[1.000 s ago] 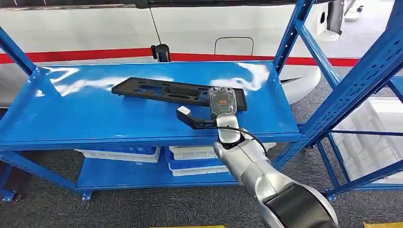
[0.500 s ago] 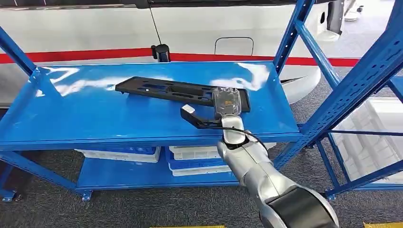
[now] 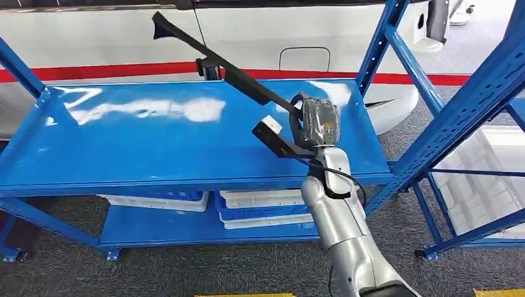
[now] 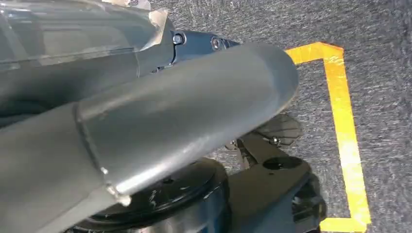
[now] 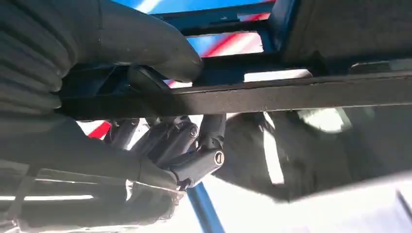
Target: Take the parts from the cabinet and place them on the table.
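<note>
My right hand [image 3: 316, 127] grips the near end of a long black plastic part [image 3: 223, 65], which now stands lifted off the blue shelf [image 3: 124, 145] and tilts up and away to the left, its far tip high against the white wall. In the right wrist view the thumb [image 5: 141, 41] lies over the part's black bar [image 5: 291, 94] and the dark fingers [image 5: 180, 145] curl under it. A short black arm with a white tag [image 3: 270, 129] juts out beside the hand. The left wrist view looks down at grey carpet.
Blue uprights [image 3: 458, 111] of the rack stand right of my arm. White and blue bins [image 3: 260, 207] sit on the lower shelf. A black post [image 3: 209, 67] stands at the shelf's back edge. Yellow floor tape [image 4: 347, 131] marks the carpet.
The black part lay flat on the shelf; my right hand has turned and raised it, so its far end swings up off the shelf. The hand has moved slightly right.
</note>
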Controlling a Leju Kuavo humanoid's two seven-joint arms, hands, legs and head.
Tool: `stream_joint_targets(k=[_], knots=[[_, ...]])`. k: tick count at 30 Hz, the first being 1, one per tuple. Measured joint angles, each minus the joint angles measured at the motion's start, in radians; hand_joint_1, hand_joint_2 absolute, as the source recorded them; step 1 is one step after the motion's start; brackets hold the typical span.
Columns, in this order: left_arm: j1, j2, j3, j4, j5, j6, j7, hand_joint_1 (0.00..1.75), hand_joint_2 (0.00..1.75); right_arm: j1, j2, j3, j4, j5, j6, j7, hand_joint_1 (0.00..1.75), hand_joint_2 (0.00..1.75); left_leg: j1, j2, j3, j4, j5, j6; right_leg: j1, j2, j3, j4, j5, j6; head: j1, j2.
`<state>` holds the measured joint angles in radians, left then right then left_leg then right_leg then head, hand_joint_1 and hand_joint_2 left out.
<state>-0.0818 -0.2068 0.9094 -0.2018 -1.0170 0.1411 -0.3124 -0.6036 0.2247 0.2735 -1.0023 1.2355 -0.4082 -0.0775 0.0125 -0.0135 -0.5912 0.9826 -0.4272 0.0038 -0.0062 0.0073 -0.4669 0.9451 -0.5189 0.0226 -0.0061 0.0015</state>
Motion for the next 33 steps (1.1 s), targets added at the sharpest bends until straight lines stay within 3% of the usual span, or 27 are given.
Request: stream_joint_targets(k=[7, 13, 14, 20, 24, 33], knots=[[-0.006, 0.000, 0.011, 0.000, 0.007, 0.019, -0.023, 0.00, 0.00, 0.045, -0.042, 0.001, -0.221, -0.190, -0.025, -0.085, 1.75, 1.75, 0.000, 0.001, 0.000, 0.000, 0.000, 0.000, 0.000, 0.001, 0.000, 0.000, 0.000, 0.000, 0.000, 0.000], [-0.009, -0.002, 0.015, 0.000, 0.008, 0.041, -0.029, 0.00, 0.00, 0.067, -0.065, 0.013, -0.338, -0.234, -0.031, -0.106, 1.75, 1.75, 0.000, 0.002, 0.000, 0.000, 0.000, 0.000, 0.000, 0.001, 0.000, 0.000, 0.000, 0.000, 0.000, 0.000], [-0.010, -0.002, 0.016, 0.000, 0.008, 0.044, -0.031, 0.00, 1.75, 0.068, -0.068, 0.016, -0.349, -0.236, -0.032, -0.107, 1.75, 1.75, 0.000, 0.002, 0.000, 0.000, 0.000, 0.000, 0.000, 0.001, 0.000, 0.000, 0.000, 0.000, 0.000, 0.000], [-0.017, -0.006, 0.023, 0.000, 0.013, 0.072, -0.045, 0.00, 1.75, 0.106, -0.102, 0.040, -0.457, -0.268, -0.061, -0.120, 1.75, 1.75, 0.000, 0.001, 0.000, 0.000, 0.000, 0.000, 0.000, 0.000, 0.000, 0.000, 0.000, 0.000, 0.000, 0.000], [-0.026, -0.008, 0.025, 0.000, 0.013, 0.118, -0.023, 0.00, 1.75, 0.137, -0.143, 0.066, -0.532, -0.333, -0.061, -0.122, 1.75, 1.75, 0.000, 0.001, 0.000, 0.000, 0.000, 0.000, 0.000, 0.001, 0.000, 0.000, 0.000, 0.000, 0.000, 0.000], [-0.026, -0.008, 0.044, 0.000, 0.034, 0.107, 0.000, 0.00, 1.75, 0.147, -0.185, 0.104, -0.579, -0.384, -0.055, -0.135, 1.75, 1.75, 0.000, 0.001, 0.000, 0.000, 0.000, 0.000, 0.000, 0.001, 0.000, 0.000, 0.000, 0.000, 0.000, 0.000]])
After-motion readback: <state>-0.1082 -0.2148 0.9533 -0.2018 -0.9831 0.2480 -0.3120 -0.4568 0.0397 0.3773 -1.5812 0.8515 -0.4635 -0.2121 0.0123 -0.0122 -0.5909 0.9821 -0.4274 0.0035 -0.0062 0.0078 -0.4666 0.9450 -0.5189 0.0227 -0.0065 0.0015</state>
